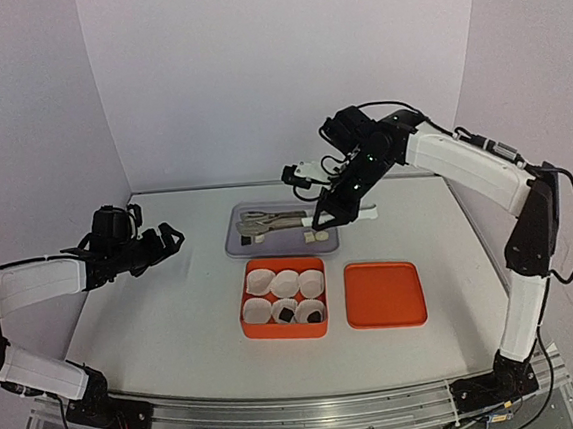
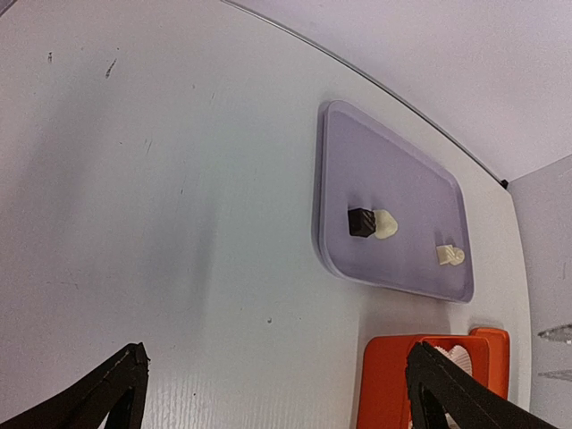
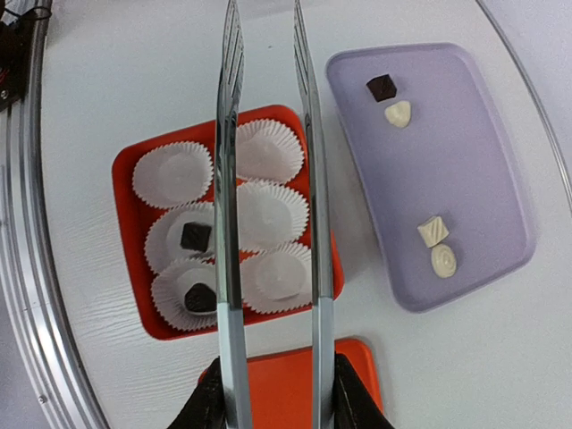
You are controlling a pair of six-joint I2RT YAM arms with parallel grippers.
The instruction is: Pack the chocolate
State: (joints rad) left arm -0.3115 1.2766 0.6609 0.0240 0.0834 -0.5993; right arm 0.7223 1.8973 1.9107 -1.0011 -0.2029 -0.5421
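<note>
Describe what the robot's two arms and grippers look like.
The left arm and right arm have white link covers and black joints. Thin black cables run along the right arm, with a green light near its wrist. The left gripper and right gripper have black fingers.

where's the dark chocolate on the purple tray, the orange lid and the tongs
dark chocolate (image 3: 381, 87): right wrist view, its top face
orange lid (image 1: 385, 293): top external view, its flat centre
tongs (image 3: 227, 179): right wrist view, midway along one blade

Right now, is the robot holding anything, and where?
The right gripper squeezes metal tongs near their handle end; their tips carry nothing. The left gripper is open and empty.
</note>
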